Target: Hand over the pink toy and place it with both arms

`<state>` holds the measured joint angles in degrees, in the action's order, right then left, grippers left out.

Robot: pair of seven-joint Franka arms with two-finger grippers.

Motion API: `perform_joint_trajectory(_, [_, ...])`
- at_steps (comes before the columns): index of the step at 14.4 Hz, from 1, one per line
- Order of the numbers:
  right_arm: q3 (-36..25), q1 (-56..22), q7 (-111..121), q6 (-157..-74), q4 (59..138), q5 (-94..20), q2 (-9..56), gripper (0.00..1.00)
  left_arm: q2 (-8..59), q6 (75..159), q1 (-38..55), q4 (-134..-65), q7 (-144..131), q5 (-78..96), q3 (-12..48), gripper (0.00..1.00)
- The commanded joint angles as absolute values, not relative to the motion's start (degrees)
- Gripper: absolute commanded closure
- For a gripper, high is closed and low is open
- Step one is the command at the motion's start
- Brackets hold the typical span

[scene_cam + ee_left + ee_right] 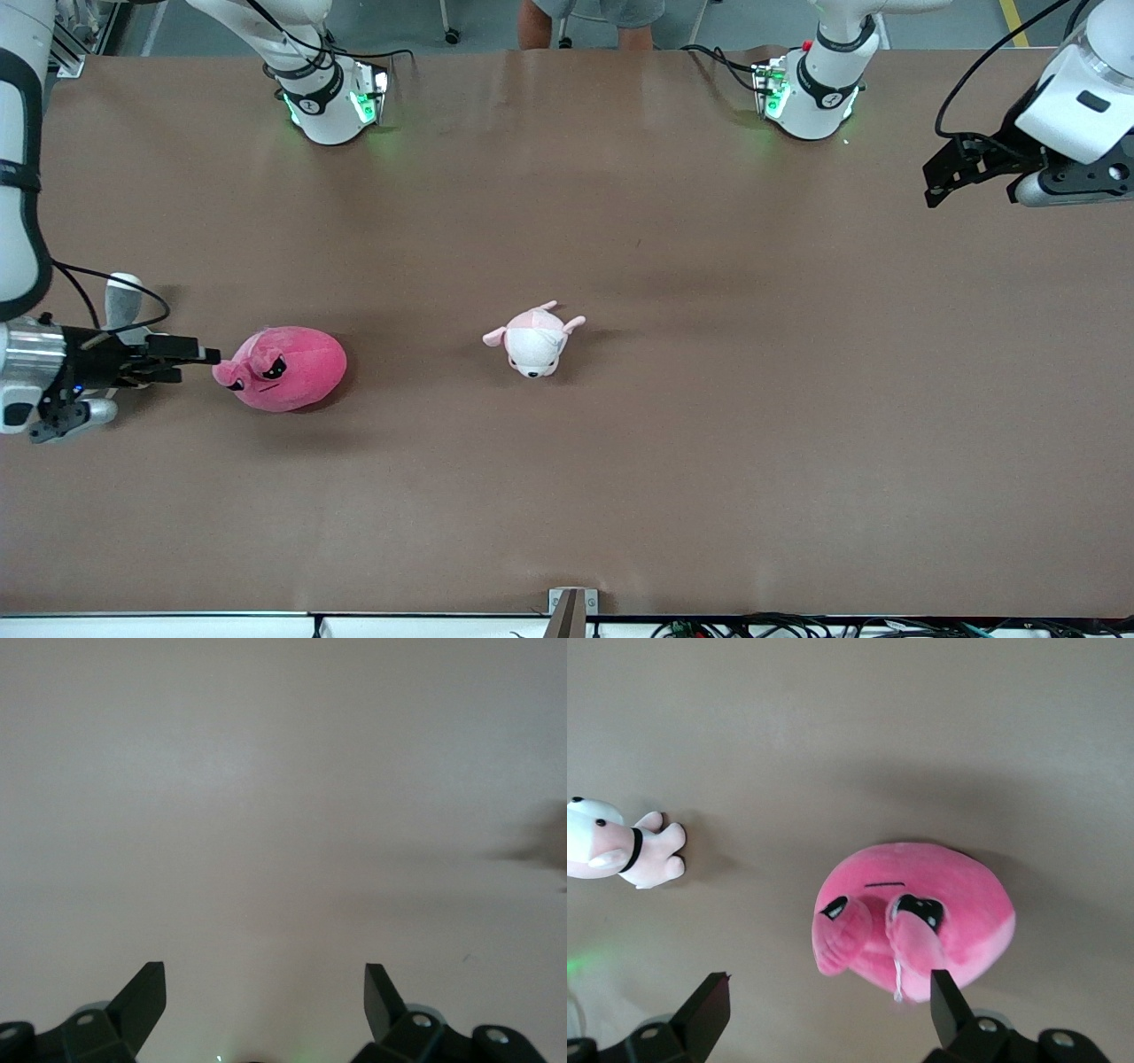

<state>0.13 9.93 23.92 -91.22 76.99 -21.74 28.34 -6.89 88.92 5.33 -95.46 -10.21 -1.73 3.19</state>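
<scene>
The pink toy (285, 369), a round hot-pink plush with black angry eyes, lies on the brown table toward the right arm's end. In the right wrist view it (921, 917) lies just ahead of the fingers, close to one fingertip (941, 985). My right gripper (190, 361) is open and empty, raised well above the table, by the toy's ear end in the front view, not touching it; it also shows in its own view (828, 983). My left gripper (935, 182) is open and empty, up over the left arm's end of the table. Its wrist view (266, 970) shows only bare table.
A smaller pale pink-and-white plush animal (534, 341) lies near the table's middle; it also shows in the right wrist view (616, 850). A grey-and-white shape (123, 297) shows partly under the right wrist. The table's front edge (567, 613) is near the camera.
</scene>
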Motion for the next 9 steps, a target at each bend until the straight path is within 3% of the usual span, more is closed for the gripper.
perform_joint_trajectory(1, [1.14, 10.11, 17.33, -87.81, 74.62, -16.2, 24.71, 0.0, -7.91, 88.42, 6.15, -96.33, -9.49, -0.88, 2.02, 0.01])
perform_joint_trajectory(5, [1.41, 6.95, 10.31, -87.89, 74.62, -6.7, 18.21, 0.0, -7.91, 87.63, 3.26, -96.15, -9.4, -0.88, 5.96, 0.01])
perform_joint_trajectory(9, [1.49, 6.68, 3.25, -88.07, 74.62, -2.65, 13.37, 0.0, -7.91, 87.63, 2.9, -96.15, -5.12, -0.79, 5.71, 0.01])
